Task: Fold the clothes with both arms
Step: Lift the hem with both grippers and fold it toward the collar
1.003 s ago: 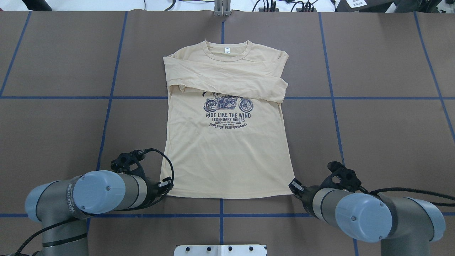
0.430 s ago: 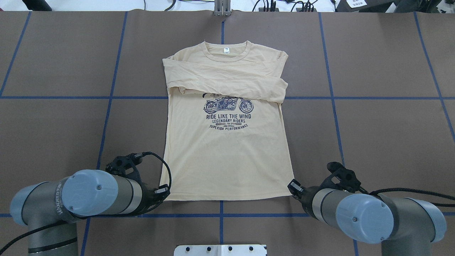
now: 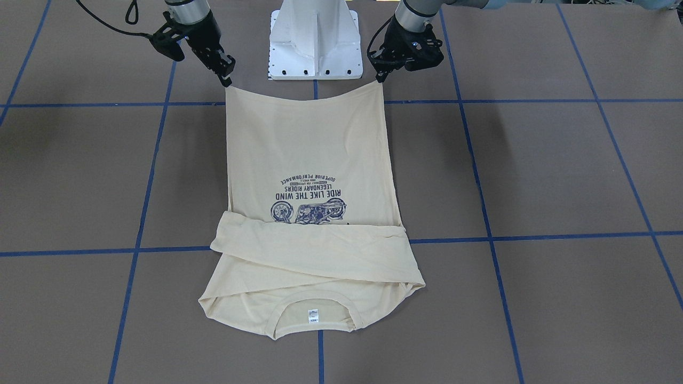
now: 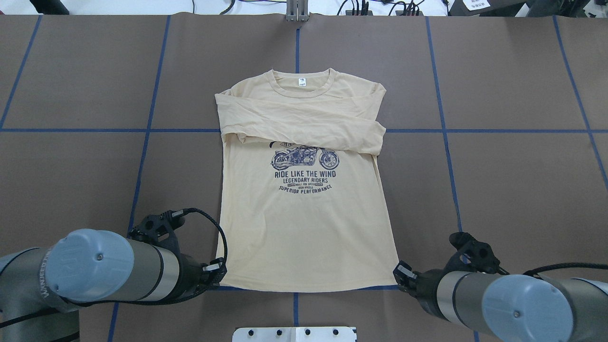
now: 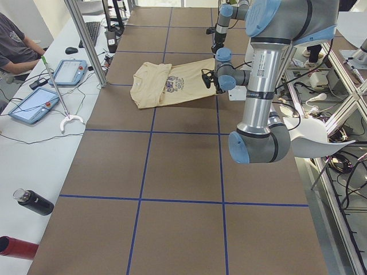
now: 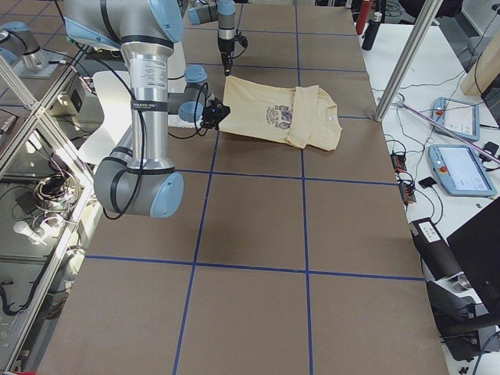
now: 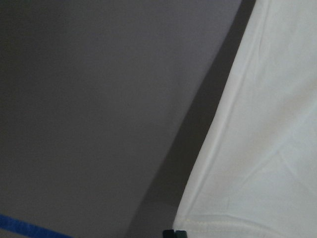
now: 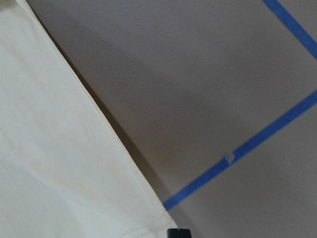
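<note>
The clothes are one cream long-sleeved T-shirt (image 4: 304, 228) lying front up, both sleeves folded across the chest above the navy motorcycle print (image 4: 305, 159). Its collar (image 4: 299, 81) points away from me. My left gripper (image 4: 221, 270) is shut on the near left hem corner, and my right gripper (image 4: 398, 275) is shut on the near right corner. In the front-facing view the hem hangs taut and raised between the left gripper (image 3: 380, 80) and the right gripper (image 3: 228, 81), while the rest of the T-shirt (image 3: 309, 154) rests on the table. Each wrist view shows fabric, the taped table top and a fingertip edge.
The white pedestal base (image 3: 315, 37) stands just behind the hem. Blue tape lines (image 4: 147, 130) grid the brown table. A side bench along the far edge holds tablets (image 5: 69, 71), and a seated person (image 5: 14, 43) is there. Bottles (image 5: 33, 201) lie near the table's left end.
Both arms have drawn back toward my base with the hem corners in them. The whole T-shirt has slid a little toward me and its lower half is stretched flatter.
</note>
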You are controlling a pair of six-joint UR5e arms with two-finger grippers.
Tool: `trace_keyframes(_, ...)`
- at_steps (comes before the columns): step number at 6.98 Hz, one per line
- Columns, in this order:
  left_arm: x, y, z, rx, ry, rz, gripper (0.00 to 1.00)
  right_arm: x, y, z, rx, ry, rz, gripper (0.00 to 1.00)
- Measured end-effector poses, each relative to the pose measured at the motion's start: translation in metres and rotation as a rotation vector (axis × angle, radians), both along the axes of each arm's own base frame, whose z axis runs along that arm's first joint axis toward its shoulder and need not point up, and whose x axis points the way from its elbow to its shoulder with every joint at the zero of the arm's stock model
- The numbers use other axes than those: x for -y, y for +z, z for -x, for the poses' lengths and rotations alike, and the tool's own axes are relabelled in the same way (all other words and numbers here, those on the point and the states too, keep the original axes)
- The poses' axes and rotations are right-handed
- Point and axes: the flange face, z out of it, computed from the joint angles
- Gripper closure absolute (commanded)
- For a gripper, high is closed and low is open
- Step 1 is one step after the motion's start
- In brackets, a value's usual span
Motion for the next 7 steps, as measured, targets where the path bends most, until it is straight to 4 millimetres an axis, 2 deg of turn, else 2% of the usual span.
trace_keyframes(2, -0.02, -0.014, 0.01, 0.006, 0.032, 0.05, 1.0, -0.024, -0.022, -0.028, 0.05, -0.081, 0.025, 1.0)
trace_keyframes(3, -0.025, -0.024, 0.018, -0.012, 0.044, 0.066, 1.0, -0.021, -0.026, -0.039, 0.059, -0.08, 0.031, 1.0)
trace_keyframes(4, -0.017, -0.035, 0.024, -0.035, 0.043, 0.04, 1.0, -0.005, -0.025, -0.047, 0.05, -0.046, 0.038, 1.0)
trace_keyframes(5, 0.011, -0.05, 0.034, -0.067, 0.02, -0.034, 1.0, 0.022, -0.025, -0.051, 0.023, 0.001, 0.056, 1.0)
trace_keyframes(6, 0.052, -0.065, 0.042, -0.085, -0.03, -0.102, 1.0, 0.062, -0.035, -0.045, -0.001, 0.044, 0.079, 1.0)
trace_keyframes(7, 0.1, -0.069, 0.04, -0.077, -0.092, -0.132, 1.0, 0.115, -0.049, -0.035, -0.023, 0.072, 0.083, 1.0)
